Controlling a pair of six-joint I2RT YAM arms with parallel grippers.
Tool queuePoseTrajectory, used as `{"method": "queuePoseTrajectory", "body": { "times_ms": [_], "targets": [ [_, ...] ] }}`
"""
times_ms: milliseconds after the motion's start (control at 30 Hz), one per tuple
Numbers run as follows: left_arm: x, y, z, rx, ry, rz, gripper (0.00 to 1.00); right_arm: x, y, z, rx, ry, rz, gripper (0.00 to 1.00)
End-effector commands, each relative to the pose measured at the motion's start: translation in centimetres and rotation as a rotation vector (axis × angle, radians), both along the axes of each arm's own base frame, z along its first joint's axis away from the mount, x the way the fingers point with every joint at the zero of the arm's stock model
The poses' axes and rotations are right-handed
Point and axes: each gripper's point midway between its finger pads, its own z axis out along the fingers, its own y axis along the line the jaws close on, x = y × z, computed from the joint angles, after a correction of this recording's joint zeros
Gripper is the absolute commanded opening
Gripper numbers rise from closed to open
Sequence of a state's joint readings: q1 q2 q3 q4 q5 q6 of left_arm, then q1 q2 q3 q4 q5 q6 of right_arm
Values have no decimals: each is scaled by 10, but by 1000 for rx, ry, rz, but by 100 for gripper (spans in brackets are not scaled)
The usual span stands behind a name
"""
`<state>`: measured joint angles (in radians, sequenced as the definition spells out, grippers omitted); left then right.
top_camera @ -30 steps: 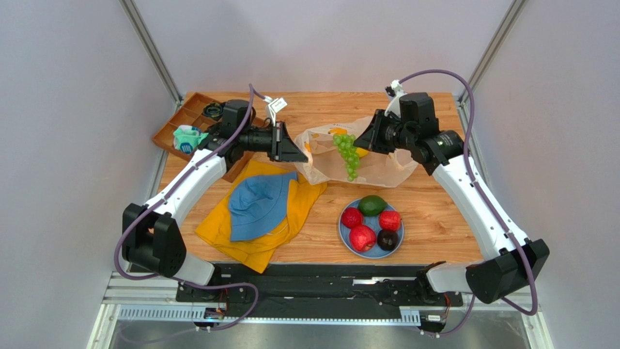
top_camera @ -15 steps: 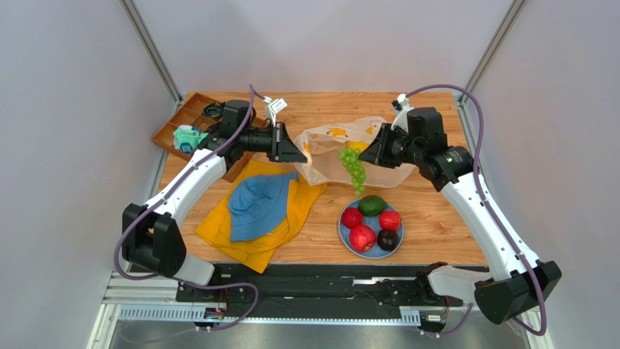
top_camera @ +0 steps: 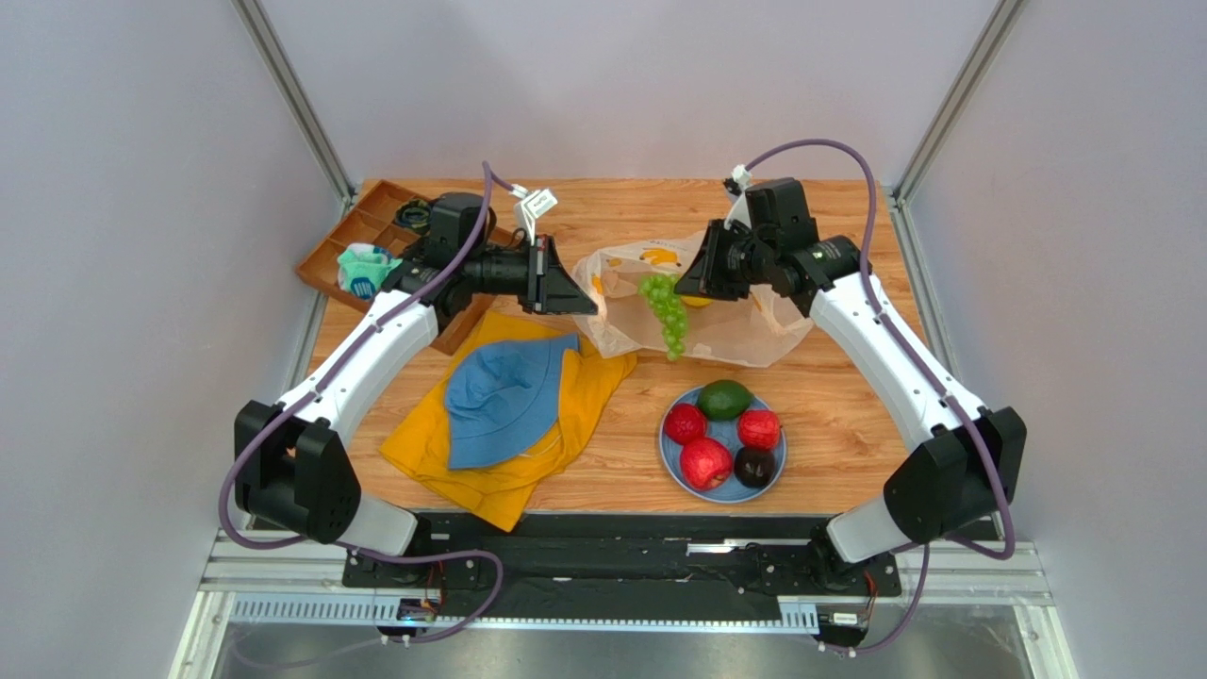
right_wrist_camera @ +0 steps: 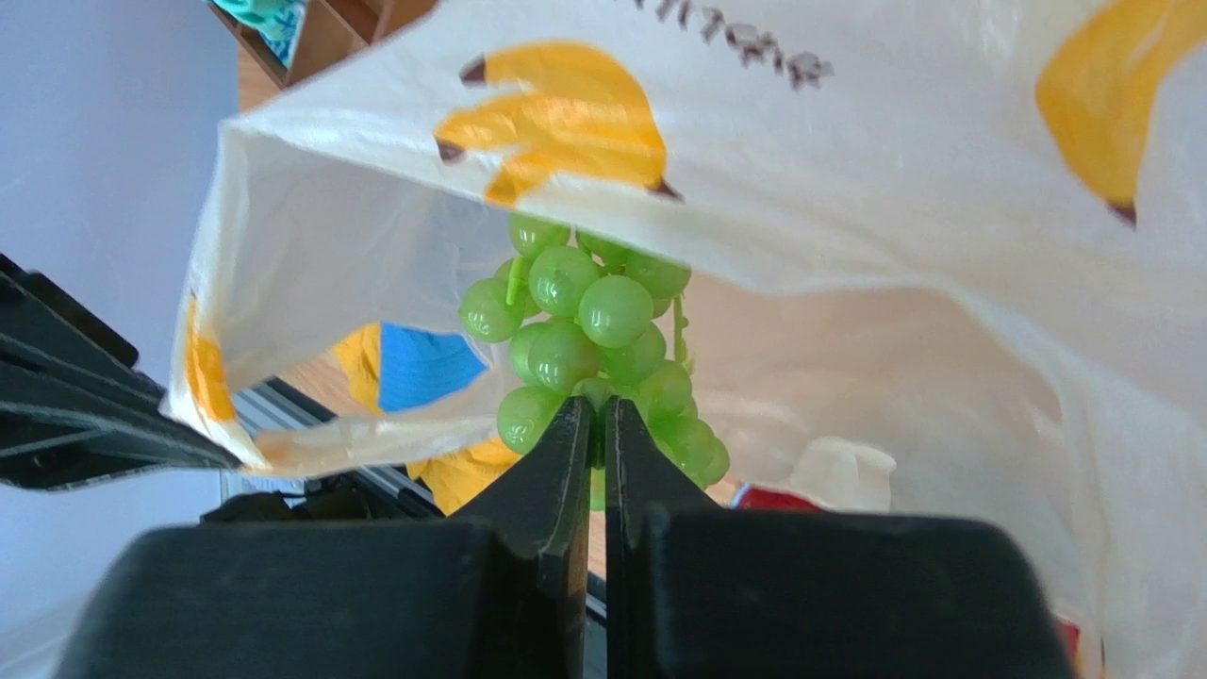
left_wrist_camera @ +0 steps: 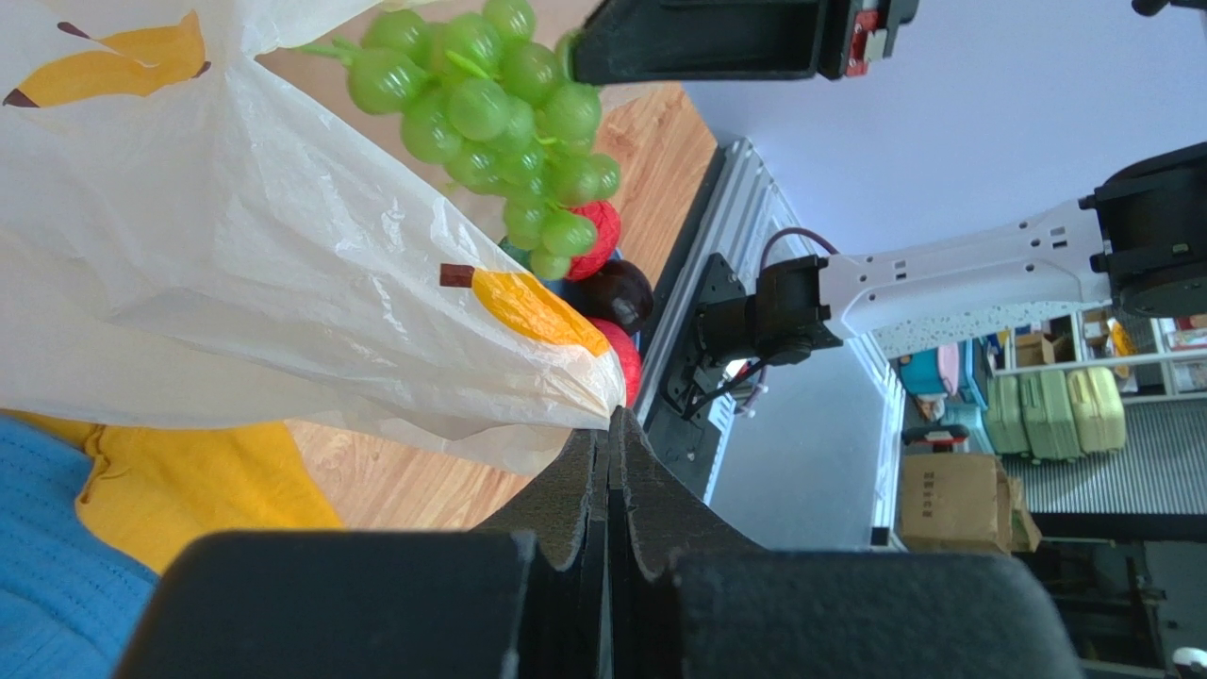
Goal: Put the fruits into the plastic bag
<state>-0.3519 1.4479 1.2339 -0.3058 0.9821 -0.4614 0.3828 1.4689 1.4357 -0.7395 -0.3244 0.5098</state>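
Top external: the grapes (top_camera: 662, 314) were seen swung back from the plate (top_camera: 663, 450) side to the open mouth of the bag (top_camera: 740, 323), pinched in the right end effector (top_camera: 700, 273). The rim was kept clamped by the left end effector (top_camera: 581, 287) (pressed shut on it). Five fruits (top_camera: 706, 463) were left on the plate; lowering was judged next.

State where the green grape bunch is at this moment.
In the top view the green grape bunch hangs from the shut right gripper, right of centre, at the plastic bag mouth, behind the blue plate.
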Motion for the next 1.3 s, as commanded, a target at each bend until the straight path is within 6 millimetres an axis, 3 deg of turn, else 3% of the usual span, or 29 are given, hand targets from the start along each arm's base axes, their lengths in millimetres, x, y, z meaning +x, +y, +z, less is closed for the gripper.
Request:
{"method": "queuePoseTrajectory", "body": {
  "times_ms": [0, 200, 233, 367, 633, 767, 1000, 1167, 1267],
  "targets": [
    [-2, 2, 30, -36, -97, -11, 0, 34, 11, 38, 62, -146, -18, 0],
    [-2, 2, 30, -37, -99, -11, 0, 77, 2, 42, -3, -249, -130, 0],
    [-2, 2, 29, -38, -96, -14, 0, 86, 3, 50, 12, -302, -143, 0],
    [-4, 0, 29, -55, -79, -32, 0, 96, 11, 42, -22, -372, -166, 0],
    [-4, -1, 30, -67, -77, -36, 0, 81, 31, -24, -171, -325, -132, 0],
    [-5, -1, 31, -72, -76, -41, 0, 84, 36, -49, -226, -307, -138, 0],
    [-8, -2, 34, -91, -75, -56, 0, 113, 29, -70, -328, -291, -216, 0],
    [-9, -1, 36, -91, -83, -57, 0, 122, 9, -86, -413, -267, -298, 0],
    [-7, -1, 34, -83, -82, -47, 0, 123, 8, -95, -406, -242, -290, 0]
  ]
}}
